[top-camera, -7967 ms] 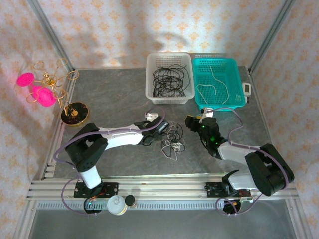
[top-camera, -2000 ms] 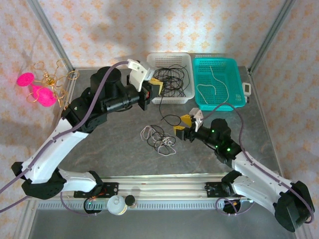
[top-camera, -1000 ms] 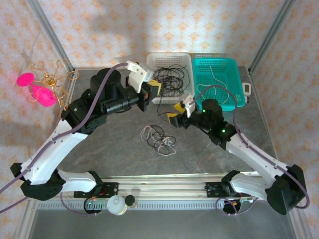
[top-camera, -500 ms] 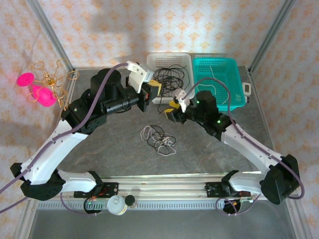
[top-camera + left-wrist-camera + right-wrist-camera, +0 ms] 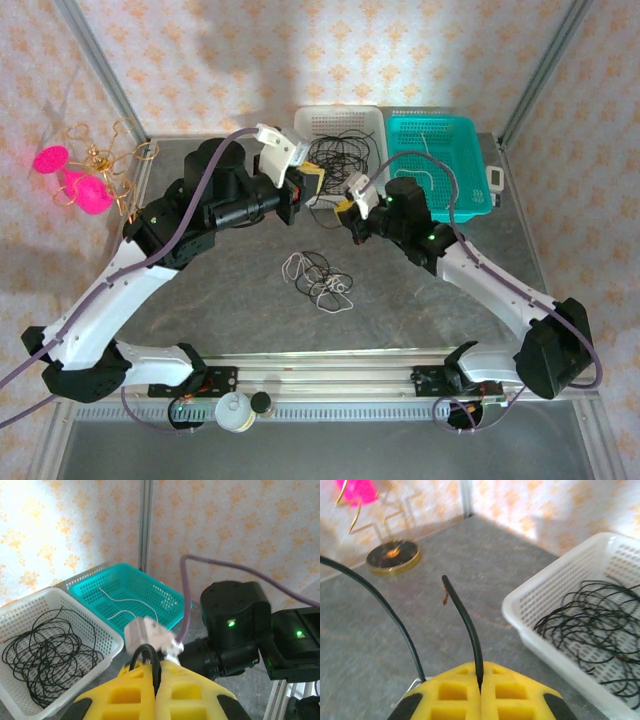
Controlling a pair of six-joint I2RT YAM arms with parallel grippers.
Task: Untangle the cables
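Black cable [image 5: 465, 625] — clamped in left pincer [image 5: 157, 667] and right pincer [image 5: 481, 680].

2 white-and-black arms [image 5: 100, 300], lilac hoses [image 5: 240, 566], yellow jaws.

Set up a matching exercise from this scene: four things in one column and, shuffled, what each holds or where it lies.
1. white basket
2. teal basket
3. right gripper
4. mixed tangle

A. white cords inside
B. on the bare tabletop
C. shut on a black cable
D. black cords inside

Pairs: 1-D, 2-A, 3-C, 4-B
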